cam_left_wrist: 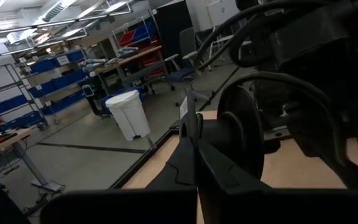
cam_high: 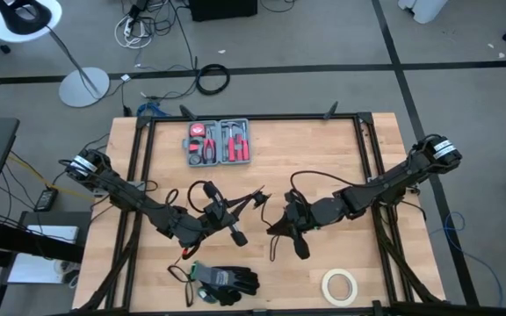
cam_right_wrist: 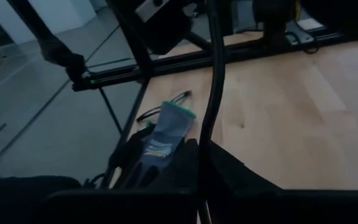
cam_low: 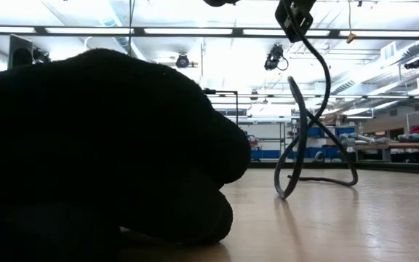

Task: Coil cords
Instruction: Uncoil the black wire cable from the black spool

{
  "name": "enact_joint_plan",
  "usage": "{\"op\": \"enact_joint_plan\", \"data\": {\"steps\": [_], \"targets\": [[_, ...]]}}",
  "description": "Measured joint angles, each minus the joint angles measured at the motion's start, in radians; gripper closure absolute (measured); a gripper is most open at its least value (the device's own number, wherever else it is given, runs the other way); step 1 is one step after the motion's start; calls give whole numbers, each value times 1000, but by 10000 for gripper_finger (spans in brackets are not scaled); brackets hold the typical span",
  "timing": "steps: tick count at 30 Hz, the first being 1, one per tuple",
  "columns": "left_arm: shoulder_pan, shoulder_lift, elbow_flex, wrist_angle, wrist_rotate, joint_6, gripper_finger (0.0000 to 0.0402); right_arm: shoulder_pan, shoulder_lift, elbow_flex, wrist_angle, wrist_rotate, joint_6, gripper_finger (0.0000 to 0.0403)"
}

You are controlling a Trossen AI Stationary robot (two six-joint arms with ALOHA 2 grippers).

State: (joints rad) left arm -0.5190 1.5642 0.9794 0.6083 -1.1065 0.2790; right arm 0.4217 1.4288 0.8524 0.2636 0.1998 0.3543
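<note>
The thin black cord point(cam_high: 207, 195) runs in loose loops between both grippers over the table's middle. My left gripper point(cam_high: 238, 213) is shut, and a small black end piece of the cord point(cam_left_wrist: 241, 132) is at its fingertips. My right gripper point(cam_high: 279, 225) is shut on a run of the cord point(cam_right_wrist: 214, 74). In the low view a stretch of cord point(cam_low: 318, 80) hangs from above, and its lowest loop point(cam_low: 297, 178) rests on the table. My left gripper pinches the cord's black end piece between its two fingers, coming level from the table's left. The end piece is lifted clear of the table. The fingers hide the exact place of contact. My right gripper pinches the cord between its two fingers, which lie across it. It comes from the table's right, slanting a little down. The cord rises in a slack bend beyond the fingers and hangs slack below them onto the table.
Black gloves point(cam_high: 227, 281) lie at the near edge and fill the low view's left point(cam_low: 93, 145). A roll of tape point(cam_high: 340, 285) lies near right. A grey tool case point(cam_high: 219, 142) sits at the far middle. A black frame point(cam_high: 253, 120) borders the table.
</note>
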Motion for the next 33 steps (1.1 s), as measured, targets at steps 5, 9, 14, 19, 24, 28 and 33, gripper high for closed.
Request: {"op": "enact_joint_plan", "data": {"steps": [5,9,14,19,24,28,33], "targets": [[-1,0,0,0,0,0,401,0,-17,0,-46,17,-9,397],[-15,-1,0,1,-17,18,401,0,-82,0,-180,121,16,397],[-32,-2,0,16,-39,31,401,2,-183,0,-524,363,175,397],[-33,-2,0,56,-47,35,401,-15,-180,0,-717,278,306,392],[-26,-2,0,70,-47,55,401,-18,-83,0,-543,-25,251,363],[-24,-2,0,100,-47,115,402,-5,-39,0,-328,-258,171,340],[-24,-2,0,122,-47,166,402,18,-127,-1,-295,-326,182,334]]}}
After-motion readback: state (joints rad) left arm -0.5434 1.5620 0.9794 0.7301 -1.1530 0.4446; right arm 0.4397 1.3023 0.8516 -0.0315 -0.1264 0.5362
